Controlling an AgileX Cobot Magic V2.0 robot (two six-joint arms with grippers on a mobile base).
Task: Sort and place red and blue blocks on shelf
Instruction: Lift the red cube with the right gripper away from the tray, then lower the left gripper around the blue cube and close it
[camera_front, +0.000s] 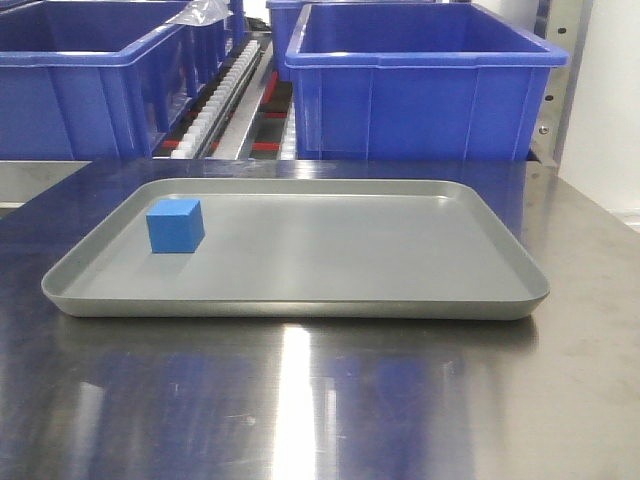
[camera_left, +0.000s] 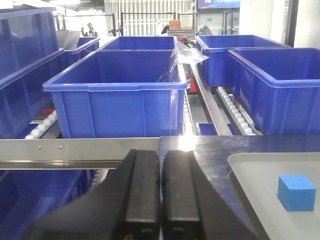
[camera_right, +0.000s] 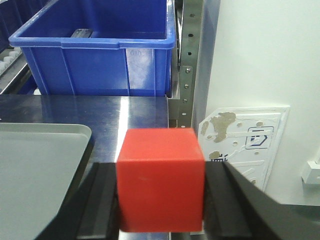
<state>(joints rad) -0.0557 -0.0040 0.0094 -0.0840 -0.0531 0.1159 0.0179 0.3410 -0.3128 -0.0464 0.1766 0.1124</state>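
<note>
Where the right wrist camera looks along its own fingers, we find the right gripper clamped on the red block; one black finger presses each side face, and the jaws stand apart by the block's width; the block's front and top faces are in clear view; we cannot tell whether its underside rests on anything.

From that same view the block sits to the right of the grey tray, apart from its rim; the steel tabletop lies behind it.

We note the left gripper with its two fingers drawn together, only a thin seam between them, and nothing held; it sits off the left end of the tray, apart from the blue block.

The blue block lies flat and upright inside the tray, near its left end, close to the rim but not touching it; no gripper touches it.

Beyond the table, the shelf shows a flat steel front beam with small screws; white rollers run back along it; large blue bins stand on the rack; neither block is on the shelf.
</note>
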